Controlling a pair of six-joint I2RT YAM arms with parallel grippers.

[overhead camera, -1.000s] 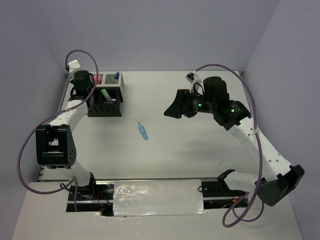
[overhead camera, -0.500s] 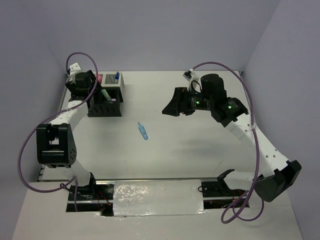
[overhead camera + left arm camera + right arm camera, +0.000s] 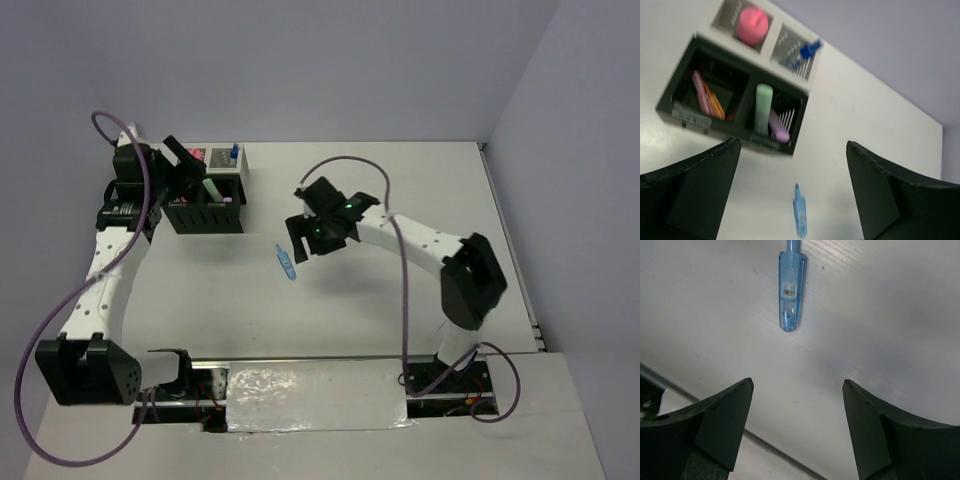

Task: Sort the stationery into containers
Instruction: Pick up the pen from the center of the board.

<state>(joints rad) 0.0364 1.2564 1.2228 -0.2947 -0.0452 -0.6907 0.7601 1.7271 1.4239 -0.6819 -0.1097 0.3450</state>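
1. The thing I'm after is the blue marker. It's lying flat on the bare counter, around the middle and a bit toward the left edge, with nothing touching it. As far as I can see it's the only stationery not in a container.
2. The rest looks sorted. The mint green marker and purple marker share one black compartment. The pink marker and orange marker share the one beside it. The pink-capped bottle and blue-capped bottle each sit in a mesh-rimmed cup behind those.
3. The organizer is at the far left corner of the counter, well apart from the blue marker.
4. My right fingers are spread fairly wide with nothing between them. They're hanging over the counter just short of the marker, whose near end is a little past the tips.
5. My left fingers are spread all the way and empty, up beside the organizer, so I'd say that side has nothing to do right now.
6. So I reckon the step is the pickup of that one marker, and it's not gripped yet.
7. Next move as I see it:
   - Slide the right fingers forward until the barrel sits between them, then drop down to the counter.
   - Pinch across the barrel. It already runs lengthwise into the gap, so not much twisting should be needed.
   - It's thin and round, so it could roll or skid if one finger lands first.
   - After that, carry it over to a marker compartment. The left arm probably needs to back off to make room.
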